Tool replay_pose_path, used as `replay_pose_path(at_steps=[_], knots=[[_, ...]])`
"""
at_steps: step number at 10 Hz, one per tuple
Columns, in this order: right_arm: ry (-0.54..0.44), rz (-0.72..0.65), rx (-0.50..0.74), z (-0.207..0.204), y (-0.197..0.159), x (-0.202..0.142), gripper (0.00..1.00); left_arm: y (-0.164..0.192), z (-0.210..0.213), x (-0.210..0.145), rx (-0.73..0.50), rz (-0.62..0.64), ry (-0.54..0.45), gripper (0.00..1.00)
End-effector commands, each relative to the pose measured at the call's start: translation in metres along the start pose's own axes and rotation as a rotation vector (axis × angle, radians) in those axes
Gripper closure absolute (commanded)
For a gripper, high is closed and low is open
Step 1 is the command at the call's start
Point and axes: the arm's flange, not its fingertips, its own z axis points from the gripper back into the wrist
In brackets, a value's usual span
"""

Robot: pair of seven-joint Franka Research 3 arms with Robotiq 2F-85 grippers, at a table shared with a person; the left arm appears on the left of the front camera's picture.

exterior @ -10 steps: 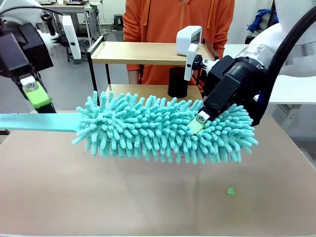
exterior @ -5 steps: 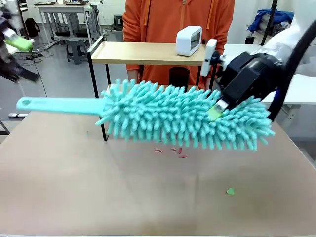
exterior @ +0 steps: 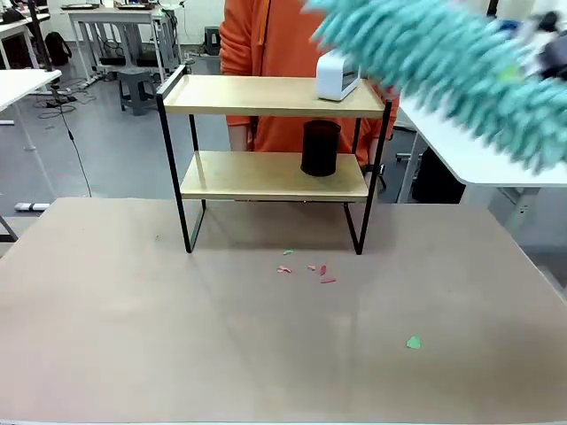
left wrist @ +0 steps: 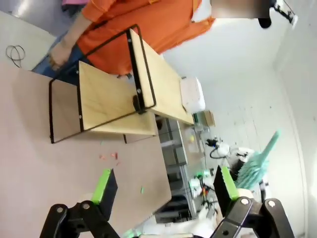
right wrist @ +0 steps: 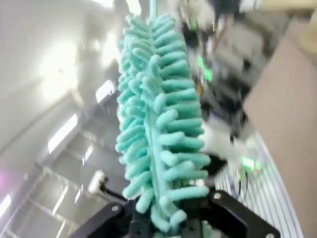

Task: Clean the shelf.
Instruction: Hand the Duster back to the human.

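**Duster up high, shelf clear of crumbs**

While the right gripper [right wrist: 166,223] clamps the fluffy end of the teal duster [exterior: 461,66], it's up at far right, blurred, above the shelf's [exterior: 266,96] top board. The left gripper [left wrist: 163,183] has its jaws wide, nothing in them.

Risks, as I judge: grip on soft fibres could slip; a sweep could knock the white device [exterior: 338,73] or black cup [exterior: 320,147] off, or hit the person w/ orange top [exterior: 275,35] just behind.

Brown table [exterior: 177,336]: shelf at far middle, red crumbs [exterior: 310,268] near its legs, green scrap [exterior: 414,342] nearer, right. Room: other tables beyond.

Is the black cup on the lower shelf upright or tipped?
Upright. The black cup stands on its base on the lower board of the shelf, sides vertical in the front view.
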Motion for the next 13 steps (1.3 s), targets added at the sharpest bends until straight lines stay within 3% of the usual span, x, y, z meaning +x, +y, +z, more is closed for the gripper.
replay_pose_path(at_steps=[1,2,4,6,10,13], knots=[[-0.471,0.098,0.001,0.038,0.011,-0.023,1.00,-0.001,-0.044,-0.015,-0.008,0.020,0.071,0.00],[-0.562,0.006,-0.036,0.065,0.005,-0.033,1.00,0.000,0.000,0.000,0.000,0.000,0.000,0.00],[-0.735,-0.201,-0.234,0.108,-0.023,-0.056,1.00,0.000,0.000,0.000,0.000,0.000,0.000,0.00],[-0.868,-0.353,-0.311,0.145,-0.056,-0.075,1.00,0.000,0.000,0.000,0.000,0.000,0.000,0.00],[-0.805,-0.591,-0.351,0.155,-0.104,-0.081,1.00,0.000,0.000,0.000,0.000,0.000,0.000,0.00],[-0.776,-0.678,-0.404,0.153,-0.120,-0.079,1.00,0.000,0.000,0.000,0.000,0.000,0.000,0.00]])
